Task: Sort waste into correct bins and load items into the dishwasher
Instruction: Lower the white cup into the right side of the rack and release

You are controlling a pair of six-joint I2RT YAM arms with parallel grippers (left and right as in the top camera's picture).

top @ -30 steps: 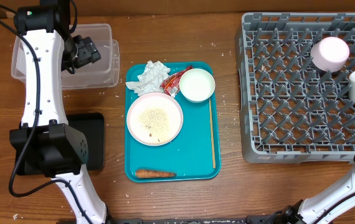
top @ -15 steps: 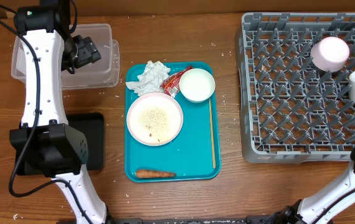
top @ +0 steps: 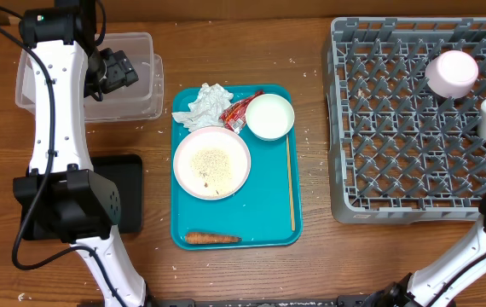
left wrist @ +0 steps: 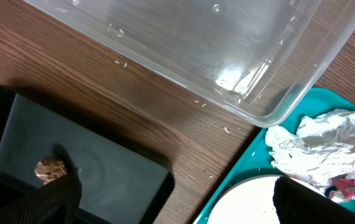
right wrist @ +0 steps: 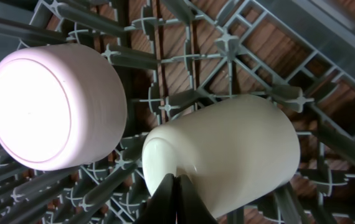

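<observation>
The right gripper (right wrist: pixel 176 198) is closed, its fingers pressed together with nothing between them. The small white ceramic cup (right wrist: pixel 227 155) lies on its side directly ahead of the tips on the large grey plastic dish rack (right wrist: pixel 227 43), just beside an upturned pale pink round bowl (right wrist: pixel 53 106). The left gripper (left wrist: pixel 184 199) stands wide open and empty. The clear plastic rectangular tub (left wrist: pixel 227 50) is ahead of it, and the shallow black tray (left wrist: pixel 103 168) with a brown food lump (left wrist: pixel 50 168) is by one finger.
</observation>
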